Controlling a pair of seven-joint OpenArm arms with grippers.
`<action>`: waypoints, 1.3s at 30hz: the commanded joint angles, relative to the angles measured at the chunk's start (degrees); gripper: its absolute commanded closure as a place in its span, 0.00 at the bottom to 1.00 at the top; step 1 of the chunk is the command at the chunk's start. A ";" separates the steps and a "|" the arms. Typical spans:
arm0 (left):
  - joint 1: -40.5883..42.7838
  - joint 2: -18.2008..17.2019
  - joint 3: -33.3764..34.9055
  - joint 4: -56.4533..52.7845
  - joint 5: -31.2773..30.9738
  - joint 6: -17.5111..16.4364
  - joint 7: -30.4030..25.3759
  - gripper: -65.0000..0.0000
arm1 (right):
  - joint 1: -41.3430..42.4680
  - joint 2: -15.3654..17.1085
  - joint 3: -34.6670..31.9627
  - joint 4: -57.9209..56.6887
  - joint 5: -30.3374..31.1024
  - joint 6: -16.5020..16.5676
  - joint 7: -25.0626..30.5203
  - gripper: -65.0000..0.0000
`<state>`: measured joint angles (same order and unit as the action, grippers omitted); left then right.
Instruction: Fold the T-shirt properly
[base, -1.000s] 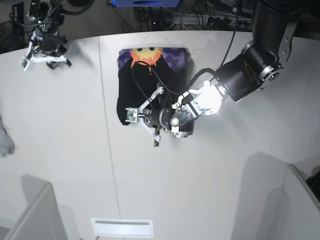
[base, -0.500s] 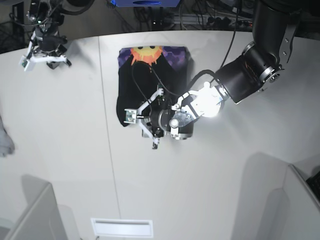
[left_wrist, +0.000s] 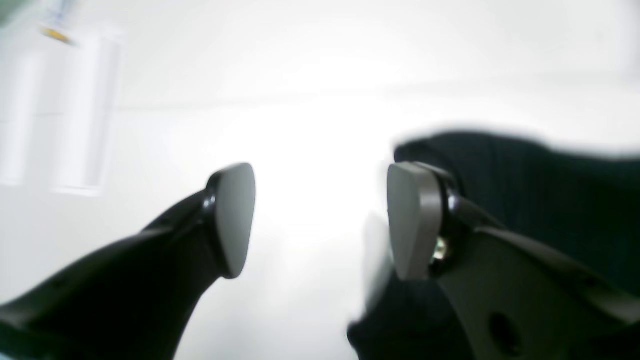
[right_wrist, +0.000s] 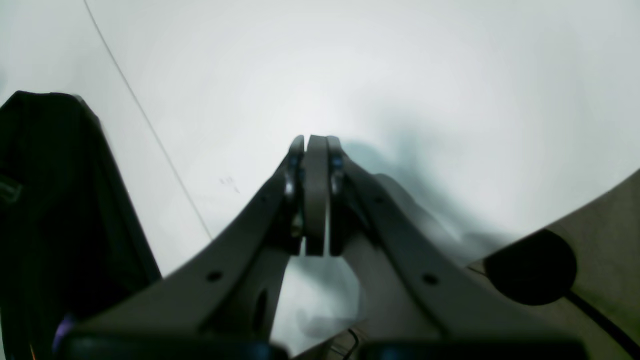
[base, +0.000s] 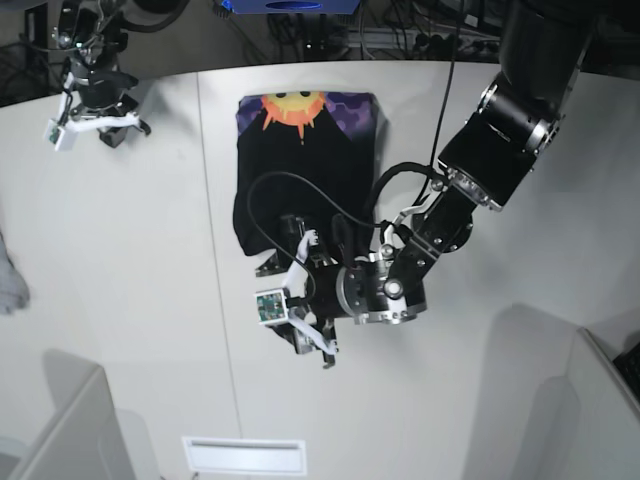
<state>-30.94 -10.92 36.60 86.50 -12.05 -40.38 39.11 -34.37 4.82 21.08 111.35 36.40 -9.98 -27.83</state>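
In the left wrist view, the left gripper (left_wrist: 320, 220) has its two pads wide apart, and nothing lies between them except the bright white counter (left_wrist: 310, 75). The T-shirt (left_wrist: 540, 170) is seen as dark ribbed cloth at the right side, just behind and beside the right pad (left_wrist: 412, 220). Whether this pad touches the cloth I cannot tell, because the picture is blurred. The other pad (left_wrist: 235, 215) stands over bare counter.

In the right wrist view, the right gripper (right_wrist: 316, 195) has its fingers pressed together, with nothing between them. It hangs over the pale counter (right_wrist: 400, 75). The T-shirt (right_wrist: 60, 200) shows as a black mass at the left edge, well apart from the fingertips, on the other side of a thin seam line in the counter.

In the base view, the T-shirt (base: 300, 170) lies folded on the counter (base: 150, 300) near the far middle, black with the orange sun print on purple along its far edge. The left gripper (base: 310, 335) is at the near edge of the shirt, its fingers pointing to the near left and mostly over the bare counter; the black body of the arm covers the near right corner of the cloth. The right gripper (base: 95, 125) is at the far left of the counter, well apart from the shirt. A small pale cloth (base: 10, 280) lies at the left edge.
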 joint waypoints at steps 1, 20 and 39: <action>0.39 -0.38 -3.59 2.95 0.23 0.38 -0.83 0.42 | -0.14 2.17 0.06 1.05 0.04 0.44 1.42 1.00; 44.26 -11.63 -43.76 26.34 0.49 0.38 -17.18 1.00 | -2.77 2.17 1.82 1.31 -23.17 26.99 13.99 1.00; 77.05 -12.07 -56.60 26.07 0.58 0.38 -33.35 1.00 | -14.47 0.76 12.28 0.87 -23.17 34.64 13.90 1.00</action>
<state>45.56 -22.41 -19.77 111.92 -10.57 -39.55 7.03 -47.97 5.15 32.99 111.42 12.84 24.69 -15.07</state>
